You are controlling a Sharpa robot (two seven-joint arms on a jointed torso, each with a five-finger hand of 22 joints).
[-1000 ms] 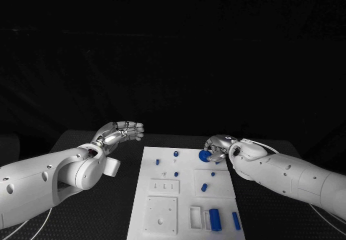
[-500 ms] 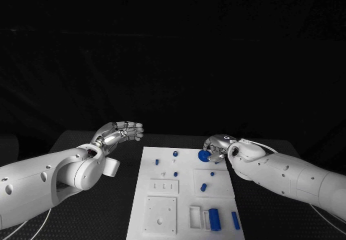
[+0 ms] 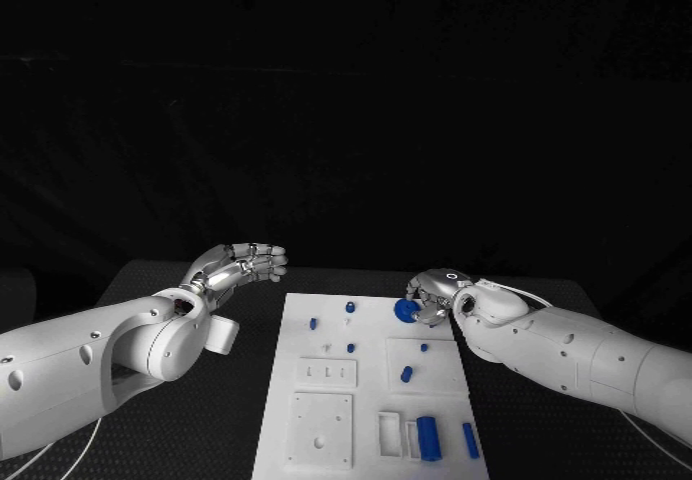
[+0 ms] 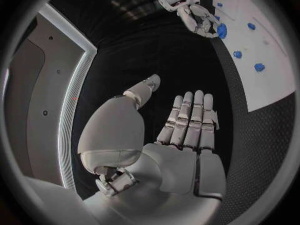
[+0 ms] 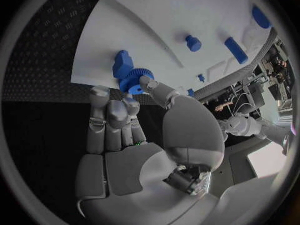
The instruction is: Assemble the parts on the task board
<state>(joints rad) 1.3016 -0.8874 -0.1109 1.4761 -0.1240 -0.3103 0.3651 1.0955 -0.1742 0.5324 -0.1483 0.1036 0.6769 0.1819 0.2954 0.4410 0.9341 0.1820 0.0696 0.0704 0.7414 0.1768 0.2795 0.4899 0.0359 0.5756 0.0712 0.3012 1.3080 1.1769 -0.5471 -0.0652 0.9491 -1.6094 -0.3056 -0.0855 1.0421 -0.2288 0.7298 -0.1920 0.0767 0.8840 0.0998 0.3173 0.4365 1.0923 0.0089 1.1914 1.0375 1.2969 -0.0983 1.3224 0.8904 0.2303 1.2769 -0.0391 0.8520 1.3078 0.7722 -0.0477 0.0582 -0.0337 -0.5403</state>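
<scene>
Your right hand [image 3: 433, 297] pinches a small blue gear-like part [image 3: 407, 310] over the far right corner of the task board [image 3: 368, 400]. It looks light, rigid and slick, so hold it by the toothed rim. Your left hand [image 3: 238, 265] hovers empty, fingers apart, left of the board.

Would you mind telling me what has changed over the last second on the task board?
The right robot hand, holding the blue gear part, edged slightly toward the board's far middle. The left robot hand stayed open beside the task board, and the other blue parts kept their places.

Task board [image 3: 325, 400] near edge cut off
</scene>
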